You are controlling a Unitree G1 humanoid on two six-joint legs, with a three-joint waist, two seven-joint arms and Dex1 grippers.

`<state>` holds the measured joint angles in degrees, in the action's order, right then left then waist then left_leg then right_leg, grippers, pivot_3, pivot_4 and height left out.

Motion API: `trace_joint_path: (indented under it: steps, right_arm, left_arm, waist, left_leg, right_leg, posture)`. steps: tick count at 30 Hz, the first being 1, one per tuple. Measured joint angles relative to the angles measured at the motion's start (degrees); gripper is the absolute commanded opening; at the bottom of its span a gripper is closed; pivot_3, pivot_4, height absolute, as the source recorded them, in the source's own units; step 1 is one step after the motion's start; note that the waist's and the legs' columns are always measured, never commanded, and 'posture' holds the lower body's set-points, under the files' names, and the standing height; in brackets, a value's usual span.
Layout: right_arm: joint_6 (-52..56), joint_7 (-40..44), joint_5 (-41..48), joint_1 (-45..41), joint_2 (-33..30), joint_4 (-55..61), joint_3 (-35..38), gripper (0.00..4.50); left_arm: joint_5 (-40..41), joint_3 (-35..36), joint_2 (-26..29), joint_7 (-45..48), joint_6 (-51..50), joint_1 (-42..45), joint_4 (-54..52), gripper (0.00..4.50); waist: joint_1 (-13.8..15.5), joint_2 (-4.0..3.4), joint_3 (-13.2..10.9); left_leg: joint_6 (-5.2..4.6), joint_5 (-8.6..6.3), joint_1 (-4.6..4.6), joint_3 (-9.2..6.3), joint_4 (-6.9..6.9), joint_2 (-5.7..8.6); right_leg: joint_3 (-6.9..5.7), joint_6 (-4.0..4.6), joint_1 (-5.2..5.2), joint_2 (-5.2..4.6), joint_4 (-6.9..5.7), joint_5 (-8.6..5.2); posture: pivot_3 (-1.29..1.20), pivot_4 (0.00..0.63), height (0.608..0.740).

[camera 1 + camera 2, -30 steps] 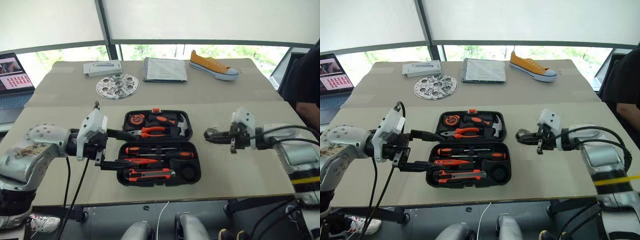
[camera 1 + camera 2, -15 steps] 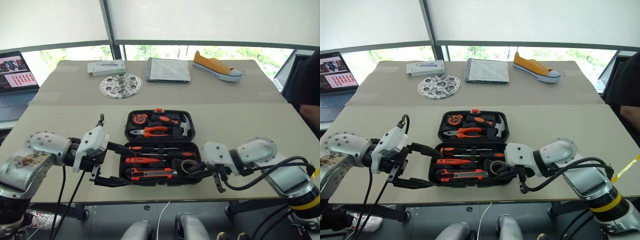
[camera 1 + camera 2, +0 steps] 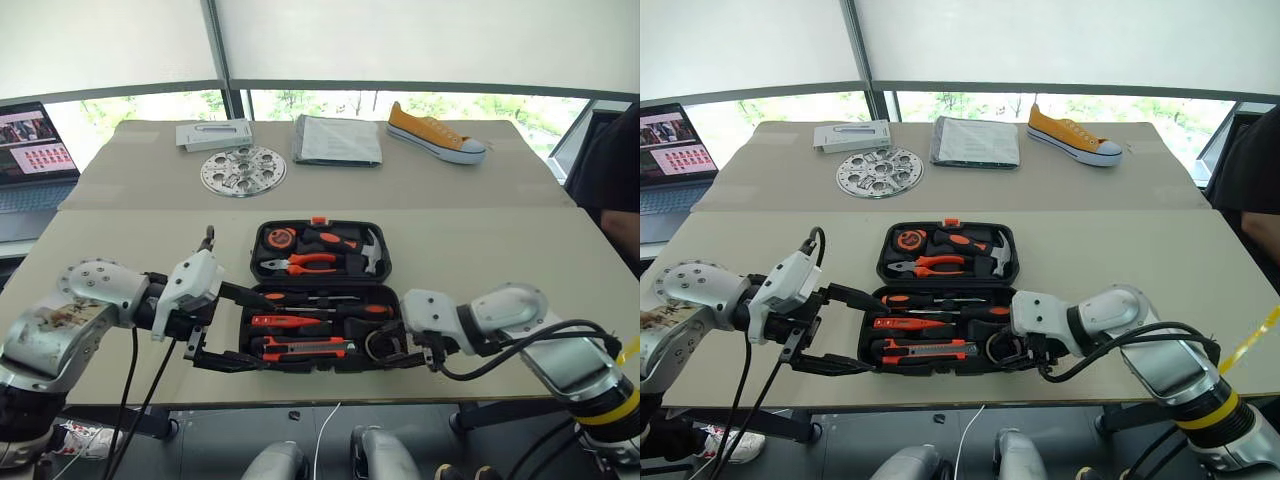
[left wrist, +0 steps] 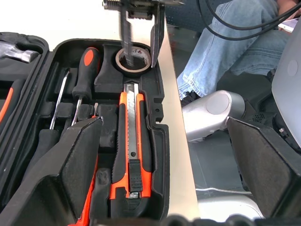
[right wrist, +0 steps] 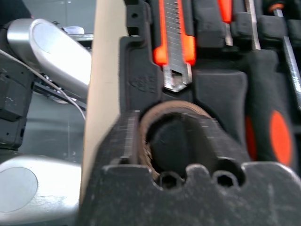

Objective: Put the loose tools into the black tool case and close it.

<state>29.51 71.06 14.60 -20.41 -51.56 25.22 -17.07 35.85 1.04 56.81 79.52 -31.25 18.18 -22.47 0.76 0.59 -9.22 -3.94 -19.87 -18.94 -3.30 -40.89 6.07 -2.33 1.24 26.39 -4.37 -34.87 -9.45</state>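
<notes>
I count one open black tool case (image 3: 322, 290), three screwdrivers inside it (image 3: 330, 310), one utility knife (image 3: 305, 347), one tape roll (image 4: 134, 57), one shoe (image 3: 436, 131) beyond the case, one laptop (image 3: 35, 150)

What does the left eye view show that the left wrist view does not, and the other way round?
Left eye view: the far part of the table, with a yellow sneaker, a round metal disc and a laptop, plus the case's upper half holding the pliers.

Left wrist view: close detail of the utility knife, and one finger of the right gripper inside the tape roll, the other outside it.

Both: the open black tool case, the screwdrivers, knife, tape roll and right gripper.
</notes>
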Motion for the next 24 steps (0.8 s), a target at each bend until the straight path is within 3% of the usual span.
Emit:
trace_joint_path:
  steps: [2, 7, 9, 12, 15, 19, 20, 22, 24]
  right_arm:
    - [1.36, 0.59, 1.85, 1.26, -0.09, 1.88, 0.00, 4.03]
    - [5.08, -0.68, 6.62, 0.84, -0.81, 3.98, 5.56, 4.03]
    - [6.66, -2.52, 8.29, 0.60, -0.73, 2.66, 9.49, 3.47]
    - [8.80, -6.10, 10.19, 0.49, 0.08, -2.27, 15.80, 2.63]
    - [6.57, -8.38, 8.75, 1.94, -0.20, -9.69, 19.95, 1.51]
    - [0.27, -9.51, 4.58, 2.86, 0.68, -18.58, 18.83, 0.21]
    - [-2.23, -9.48, 3.24, 2.47, 1.35, -20.97, 17.61, 0.00]
    - [-6.10, -9.36, 0.92, 1.43, 3.02, -24.75, 15.49, 0.00]
    - [-8.73, -9.35, -0.90, 0.57, 4.40, -27.07, 13.65, 0.00]
  left_arm:
    - [-0.16, -0.11, -0.06, -0.03, 0.24, 0.01, 0.61, 4.50]
    - [-1.96, -0.17, -0.83, -2.03, 0.58, 0.00, 2.07, 4.50]
    - [-2.81, 0.51, -1.16, -4.25, 0.61, -0.24, 4.50, 4.50]
    - [-5.63, 3.58, -1.11, -7.59, 2.62, -2.82, 10.56, 3.83]
    - [-10.85, 5.95, -0.77, -10.40, 8.13, -7.31, 18.81, 2.63]
    - [-15.74, 5.51, -1.49, -12.60, 12.98, -8.33, 24.62, 1.21]
    - [-17.11, 4.63, -2.45, -13.18, 14.70, -7.56, 25.47, 0.83]
    - [-18.91, 2.45, -4.72, -13.89, 16.50, -6.55, 26.40, 0.02]
    - [-20.05, 0.42, -6.95, -14.45, 17.10, -5.36, 27.12, 0.02]
  waist:
    - [-0.08, -0.01, -0.01]
    - [-0.11, -0.01, -0.01]
    - [-0.08, -0.01, -0.01]
    - [-0.12, -0.01, -0.01]
    - [-0.17, -0.01, -0.01]
    - [0.06, -0.01, -0.01]
    - [0.11, -0.01, -0.01]
    - [0.00, -0.01, -0.01]
    - [-0.09, -0.01, -0.01]
  left_leg:
    - [0.00, 0.00, -0.02, 0.00, -0.01, 0.00]
    - [0.01, 0.00, 0.02, 0.02, -0.05, 0.00]
    - [0.00, 0.00, 0.03, 0.02, -0.04, -0.01]
    - [0.00, 0.01, 0.03, 0.02, 0.02, 0.00]
    - [0.00, 0.01, 0.06, 0.04, 0.10, 0.01]
    - [0.00, 0.01, 0.03, 0.04, 0.06, 0.04]
    - [0.00, 0.01, 0.05, 0.05, 0.03, 0.05]
    - [0.00, 0.01, 0.08, 0.09, 0.03, 0.05]
    - [0.00, 0.01, 0.06, 0.09, 0.03, 0.02]
  right_leg:
    - [0.01, 0.01, 0.02, 0.00, 0.00, 0.00]
    - [0.04, 0.00, -0.04, -0.01, -0.02, 0.00]
    - [0.04, 0.00, -0.03, 0.01, -0.04, 0.00]
    - [0.04, 0.00, 0.01, 0.02, -0.04, 0.00]
    - [0.04, 0.01, 0.03, 0.04, -0.02, 0.00]
    - [0.02, 0.00, 0.01, -0.02, -0.01, 0.00]
    - [0.02, 0.00, -0.04, -0.04, -0.02, 0.00]
    - [0.07, -0.02, -0.06, -0.05, -0.04, 0.02]
    - [0.07, -0.02, -0.02, -0.03, -0.06, 0.02]
  posture:
    - [0.00, 0.150, 0.740]
    - [0.00, 0.150, 0.740]
    - [0.00, 0.150, 0.740]
    - [0.00, 0.150, 0.740]
    - [0.00, 0.150, 0.740]
    - [0.00, 0.150, 0.740]
    - [0.00, 0.150, 0.740]
    - [0.00, 0.150, 0.740]
    - [0.00, 0.150, 0.740]
